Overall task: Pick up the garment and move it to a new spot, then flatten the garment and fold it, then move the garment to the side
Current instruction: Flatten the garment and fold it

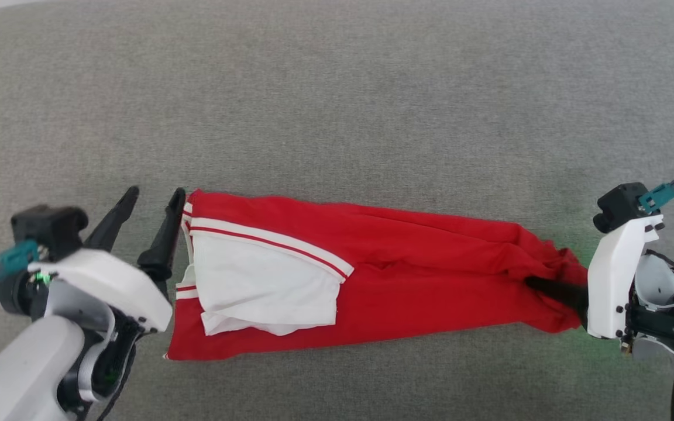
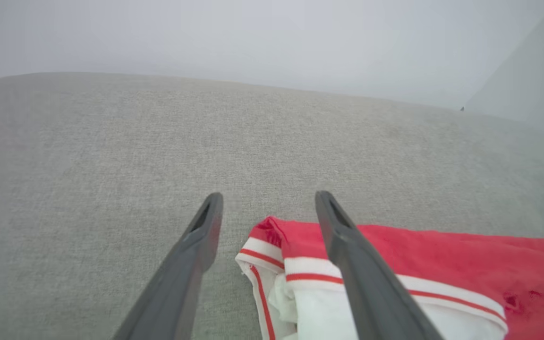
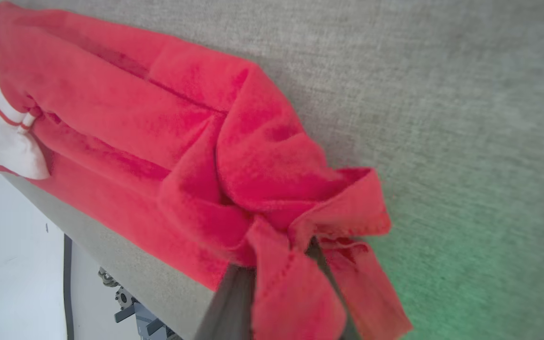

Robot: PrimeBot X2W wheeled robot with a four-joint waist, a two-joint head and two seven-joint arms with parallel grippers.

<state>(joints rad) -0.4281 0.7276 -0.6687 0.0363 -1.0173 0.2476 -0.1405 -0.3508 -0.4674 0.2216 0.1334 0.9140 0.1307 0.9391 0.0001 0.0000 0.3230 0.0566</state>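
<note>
The garment [image 1: 401, 275] lies folded into a long red strip across the grey surface, with a white sleeve and its red-striped trim on top at the left end. My left gripper [image 1: 156, 192] is open at that end. In the left wrist view, the left gripper [image 2: 269, 196] has one finger over the garment's [image 2: 442, 255] striped corner and the other over bare surface. My right gripper [image 1: 539, 285] is shut on the bunched red hem at the right end. In the right wrist view the garment [image 3: 182, 132] gathers into folds between the right gripper's [image 3: 284, 255] fingers, hiding the tips.
The grey fabric surface [image 1: 337, 105] stretches wide behind and in front of the strip. Its near edge [image 3: 111, 264] runs along the lower left of the right wrist view, with pale floor and some metal hardware [image 3: 135, 311] beyond. A pale wall [image 2: 272, 38] rises past the far edge.
</note>
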